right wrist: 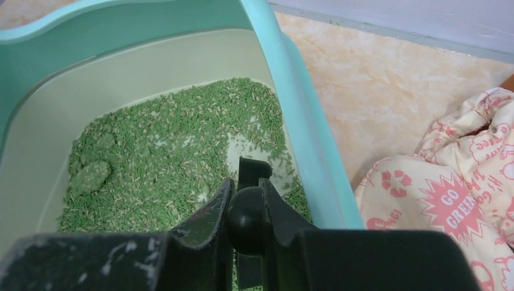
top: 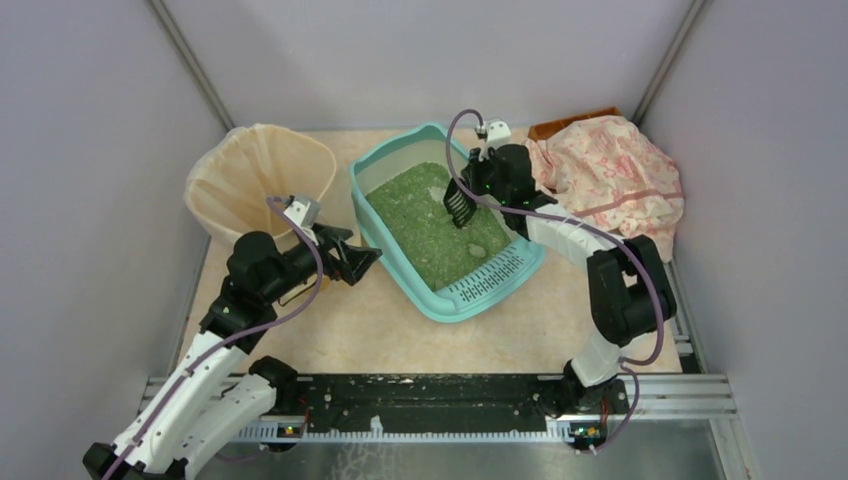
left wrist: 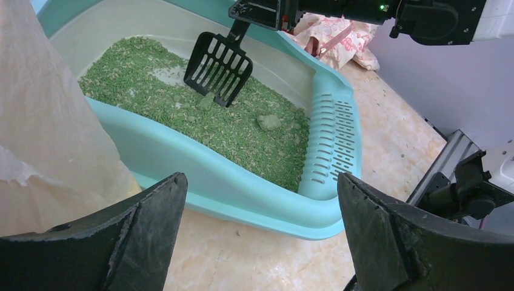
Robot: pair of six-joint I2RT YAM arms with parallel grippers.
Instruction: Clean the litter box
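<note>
The teal litter box point(top: 400, 158) lies mid-table, slotted grate point(top: 492, 277) at its near end, green granules point(top: 425, 225) inside. It also shows in the left wrist view point(left wrist: 242, 188) and the right wrist view point(right wrist: 303, 121). My right gripper point(top: 474, 180) is shut on the handle of a black slotted scoop point(top: 458, 207), whose blade point(left wrist: 218, 66) rests tilted on the granules. The handle knob point(right wrist: 245, 219) sits between the right jaws. Clumps point(left wrist: 268, 122) point(right wrist: 91, 176) lie on the granules. My left gripper point(top: 358, 260) is open and empty, just left of the box.
A beige bag-lined bin point(top: 262, 180) stands left of the box, close behind my left gripper. A pink patterned cloth point(top: 615, 175) lies at the back right over a brown thing. Grey walls close in both sides. A metal rail point(top: 440, 395) runs along the near edge.
</note>
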